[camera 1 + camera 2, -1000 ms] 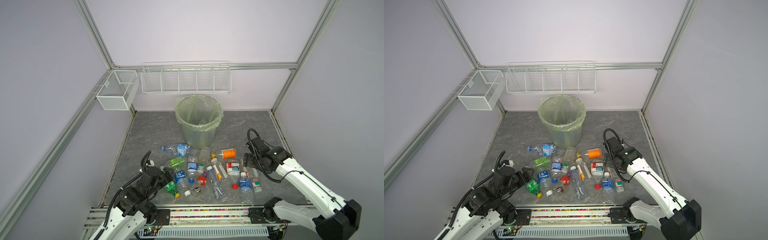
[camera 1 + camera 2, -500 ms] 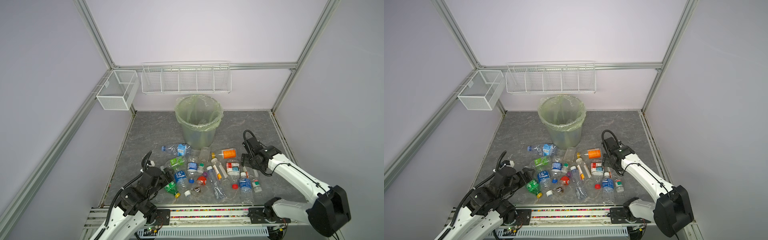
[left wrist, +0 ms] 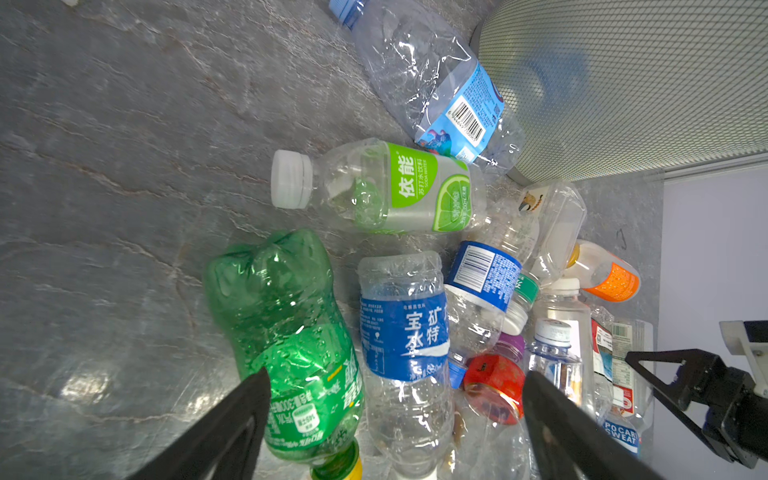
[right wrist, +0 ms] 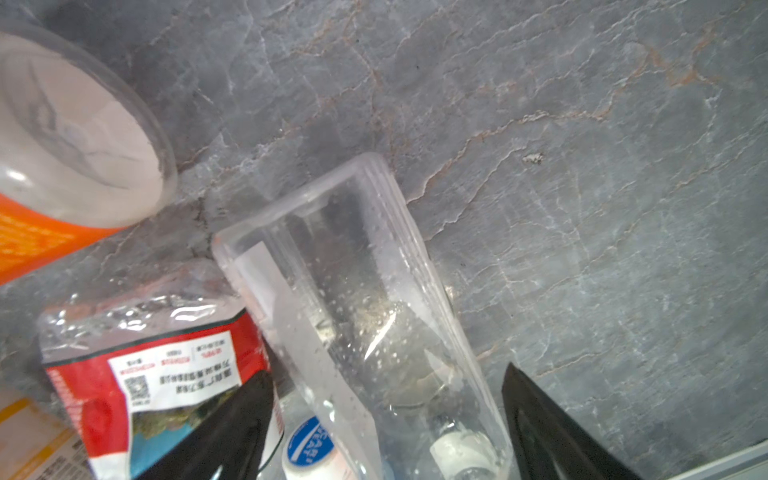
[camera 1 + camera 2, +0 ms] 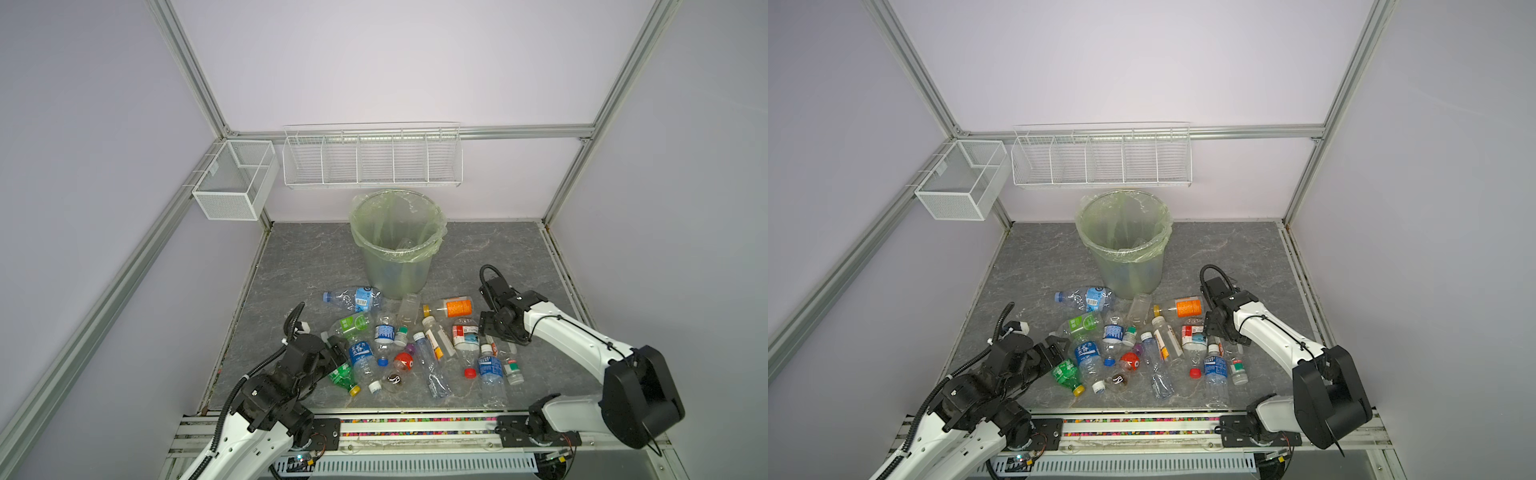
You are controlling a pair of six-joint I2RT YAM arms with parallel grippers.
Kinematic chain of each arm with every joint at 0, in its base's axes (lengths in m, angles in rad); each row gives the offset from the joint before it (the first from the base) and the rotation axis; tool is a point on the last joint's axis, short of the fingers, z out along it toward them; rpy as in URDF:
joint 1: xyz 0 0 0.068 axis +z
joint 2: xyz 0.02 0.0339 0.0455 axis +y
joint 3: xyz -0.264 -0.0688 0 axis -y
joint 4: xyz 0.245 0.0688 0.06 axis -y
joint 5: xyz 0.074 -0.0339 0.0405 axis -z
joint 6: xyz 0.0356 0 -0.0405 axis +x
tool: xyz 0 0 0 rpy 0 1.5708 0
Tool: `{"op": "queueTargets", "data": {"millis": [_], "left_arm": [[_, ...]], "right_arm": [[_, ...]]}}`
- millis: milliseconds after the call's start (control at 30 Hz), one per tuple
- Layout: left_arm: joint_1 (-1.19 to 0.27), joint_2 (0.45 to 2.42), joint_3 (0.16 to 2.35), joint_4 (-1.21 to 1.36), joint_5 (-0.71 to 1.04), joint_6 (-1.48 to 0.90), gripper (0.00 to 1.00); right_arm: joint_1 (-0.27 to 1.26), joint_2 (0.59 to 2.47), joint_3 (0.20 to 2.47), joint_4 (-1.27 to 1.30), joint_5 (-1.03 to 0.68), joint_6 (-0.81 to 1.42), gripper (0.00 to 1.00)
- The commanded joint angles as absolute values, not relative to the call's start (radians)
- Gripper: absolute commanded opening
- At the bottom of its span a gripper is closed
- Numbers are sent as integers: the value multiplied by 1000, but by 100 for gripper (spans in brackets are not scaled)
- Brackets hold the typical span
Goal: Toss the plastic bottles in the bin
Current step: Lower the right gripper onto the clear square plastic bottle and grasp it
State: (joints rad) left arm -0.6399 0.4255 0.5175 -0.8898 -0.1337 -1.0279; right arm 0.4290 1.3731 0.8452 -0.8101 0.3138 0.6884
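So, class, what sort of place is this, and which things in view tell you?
Probably a robot test cell in a lab, not a home: pale panel walls in an aluminium frame enclose the grey floor, with a left arm and a right arm mounted on a front rail.

Near the round grey-green plastic bin (image 3: 623, 83), a clear bottle with a white cap and lime-green label (image 3: 415, 187) reads "依能" and "SODA WATER". Farther from the bin, a crushed clear bottle with a blue label (image 3: 405, 332) reads "宝矿" and "水特". Farthest from the bin, a clear bottle with a blue-and-white label (image 3: 619, 432) reads "POCARI SWEAT".
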Motion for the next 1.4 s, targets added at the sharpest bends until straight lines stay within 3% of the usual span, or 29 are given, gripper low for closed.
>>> {"op": "queueTargets", "data": {"millis": [0,333,433,633,667,700,733,1367], "left_arm": [[-641,420,505,-897,-149,-1038,94],[-641,409,504,-903,-156,-1037,94],[-641,411,503,-900,-156,-1036,94],[-642,413,504,-895,-157,-1035,94],[-641,414,505,-896,-157,-1034,94],[-642,414,505,-895,-157,-1034,94],[-641,413,506,-897,-158,-1034,94],[-641,403,520,-904,-164,-1037,94]], "right_arm": [[410,1421,828,-773,299,682,89],[396,1521,816,-711,291,690,90],[392,1533,808,-704,293,699,99],[380,1519,788,-692,306,701,50],[377,1514,785,-691,308,699,35],[375,1510,781,-693,316,701,10],[372,1506,782,-699,324,706,6],[360,1408,844,-804,413,686,6]]}}
